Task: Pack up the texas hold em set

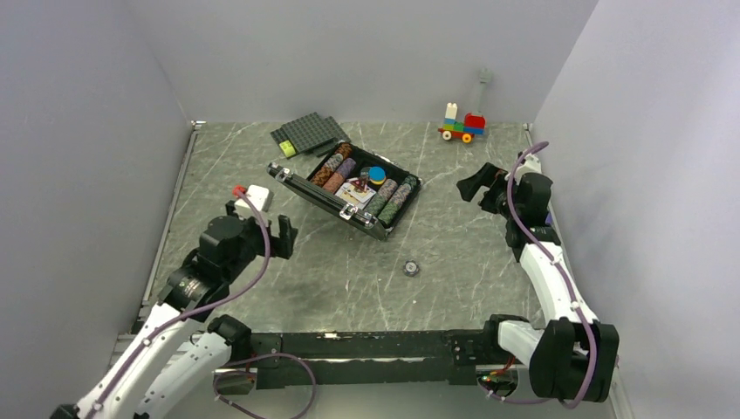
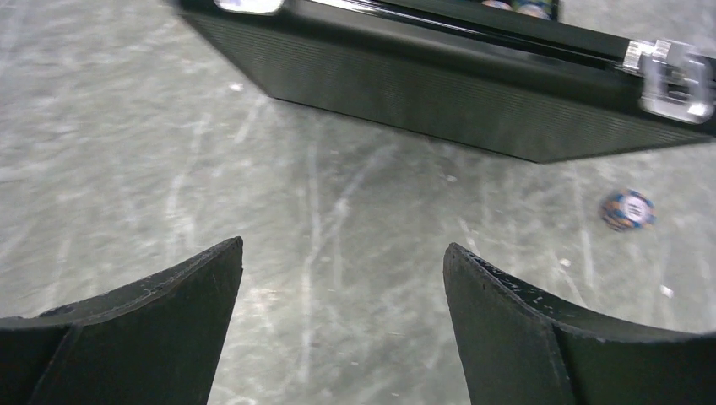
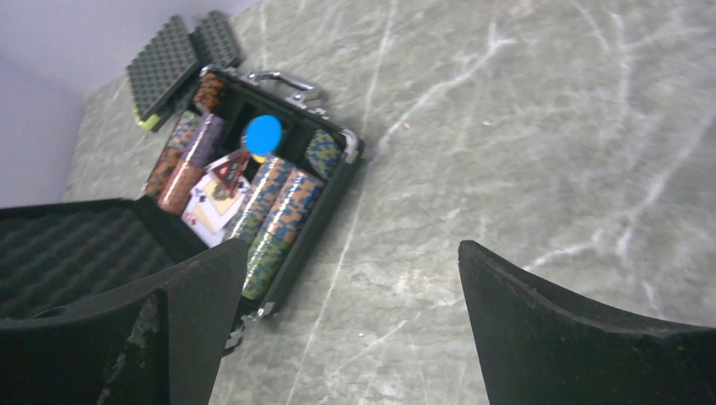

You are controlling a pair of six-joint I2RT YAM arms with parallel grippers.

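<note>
Well, the briefcase [image 1: 349, 188] sits open mid-table. The right wrist camera shows the foam-lined lid [image 3: 76, 245], with chip rows [image 3: 274, 211] and a blue disc [image 3: 263, 133] in the tray. The left wrist camera shows the ribbed outer wall, with a stray chip [image 2: 627, 209] lying nearby. The left gripper [image 2: 342, 261] and right gripper [image 3: 350, 253] are both spread, holding nothing.

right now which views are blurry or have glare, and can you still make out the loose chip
Top external: even, soft light and sharp; the loose chip is small but clear. Left wrist: slightly soft, the latch on the case glares white, and the loose chip is blurred. Right wrist: mildly soft, and the blue disc is a flat saturated patch with no detail.
</note>
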